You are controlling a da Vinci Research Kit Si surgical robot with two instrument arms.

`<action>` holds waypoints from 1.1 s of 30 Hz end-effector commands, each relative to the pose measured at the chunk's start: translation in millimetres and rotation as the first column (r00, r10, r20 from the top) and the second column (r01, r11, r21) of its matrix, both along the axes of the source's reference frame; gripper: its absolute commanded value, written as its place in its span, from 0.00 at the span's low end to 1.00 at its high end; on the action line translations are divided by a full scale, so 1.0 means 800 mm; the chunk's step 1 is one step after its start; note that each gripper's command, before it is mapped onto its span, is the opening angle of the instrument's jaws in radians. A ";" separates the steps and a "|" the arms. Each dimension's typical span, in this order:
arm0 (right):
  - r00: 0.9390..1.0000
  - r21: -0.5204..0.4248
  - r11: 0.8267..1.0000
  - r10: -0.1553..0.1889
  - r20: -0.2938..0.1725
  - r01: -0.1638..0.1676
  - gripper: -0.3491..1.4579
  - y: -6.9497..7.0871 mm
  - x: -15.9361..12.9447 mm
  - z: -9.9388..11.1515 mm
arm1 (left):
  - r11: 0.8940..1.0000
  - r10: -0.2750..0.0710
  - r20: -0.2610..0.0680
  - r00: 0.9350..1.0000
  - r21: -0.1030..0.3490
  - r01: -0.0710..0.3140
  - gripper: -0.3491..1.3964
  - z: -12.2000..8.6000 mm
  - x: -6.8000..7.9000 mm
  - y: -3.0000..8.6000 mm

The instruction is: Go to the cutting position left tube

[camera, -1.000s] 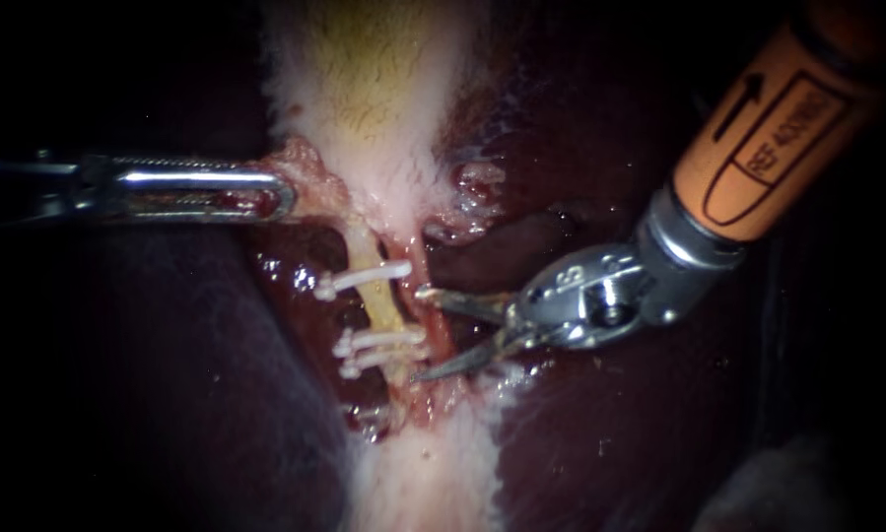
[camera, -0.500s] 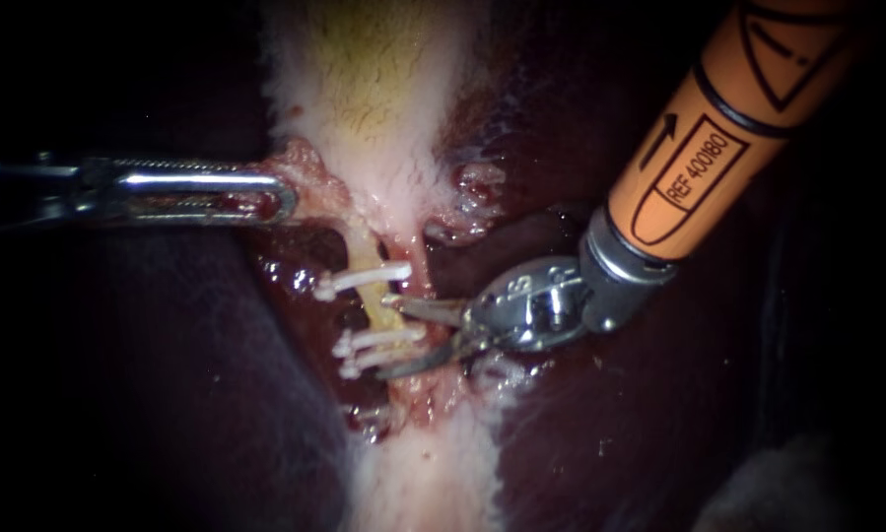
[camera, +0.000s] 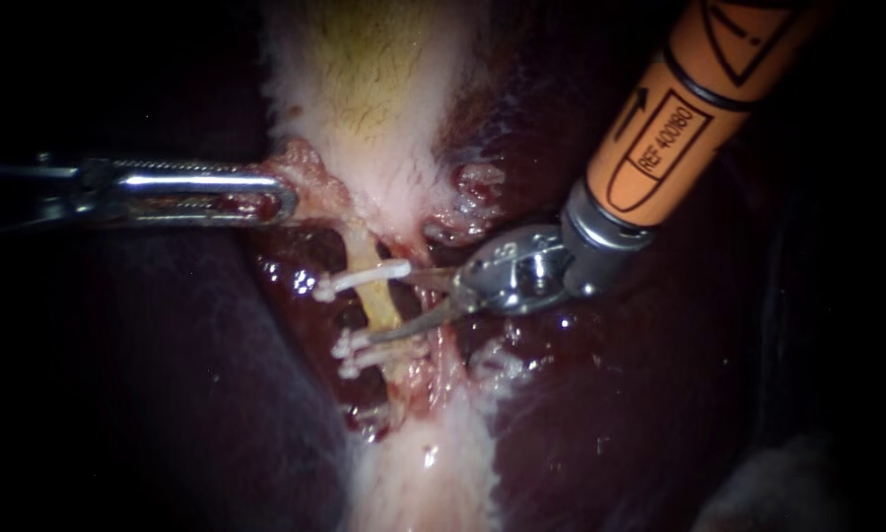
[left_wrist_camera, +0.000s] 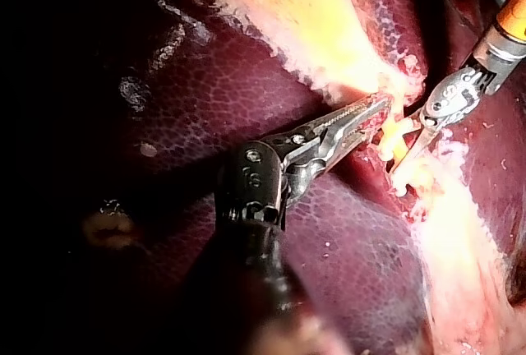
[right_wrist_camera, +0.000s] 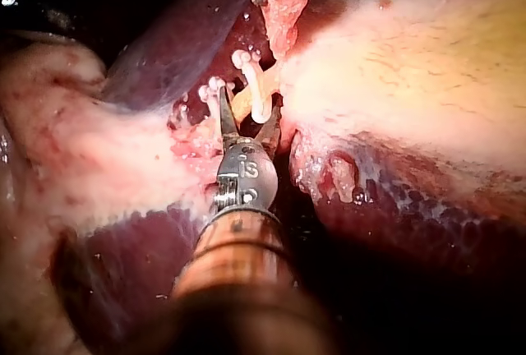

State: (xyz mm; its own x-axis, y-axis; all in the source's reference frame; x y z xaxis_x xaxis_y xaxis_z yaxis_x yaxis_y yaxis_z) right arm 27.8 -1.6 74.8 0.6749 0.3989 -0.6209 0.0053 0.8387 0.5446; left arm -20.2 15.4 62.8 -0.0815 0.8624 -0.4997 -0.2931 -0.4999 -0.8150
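Not yet around the left tube (camera: 377, 296), my right instrument (camera: 388, 307) holds its jaws spread; my left instrument (camera: 280, 195) pinches the gallbladder (camera: 364, 89) taut.

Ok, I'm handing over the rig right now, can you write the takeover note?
The left instrument is shut on the pink tissue flap at the edge of the pale gallbladder.
The right instrument has its blades open, at the yellowish left tube but not yet around it.
One white plastic clip sits on the gallbladder side of the blades, and two white clips on the far side.
Not done: the blades are not yet in the gap between the clips.
Left: the tube is not yet cut. The lower blade lies close to the nearer clip, so check clearance.
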 end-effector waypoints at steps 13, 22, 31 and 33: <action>0.984 0.152 0.988 0.029 -0.177 -0.002 0.99 -0.0024 0.0027 -0.0016 | 1.000 0.000 0.000 1.000 0.000 0.000 0.00 0.0001 -0.0001 0.0001; 0.961 0.215 0.977 0.049 -0.272 0.011 0.99 -0.0037 0.0053 -0.0067 | 1.000 0.000 0.000 1.000 0.000 0.000 0.00 0.0002 -0.0001 0.0001; 0.950 0.237 0.971 0.064 -0.304 0.011 0.98 -0.0033 0.0060 -0.0090 | 1.000 0.000 0.000 1.000 0.000 0.000 0.00 0.0002 -0.0001 0.0001; 0.951 0.237 0.971 0.064 -0.304 0.011 0.98 -0.0033 0.0060 -0.0089 | 1.000 0.000 0.000 1.000 0.000 0.000 0.00 0.0003 -0.0001 0.0001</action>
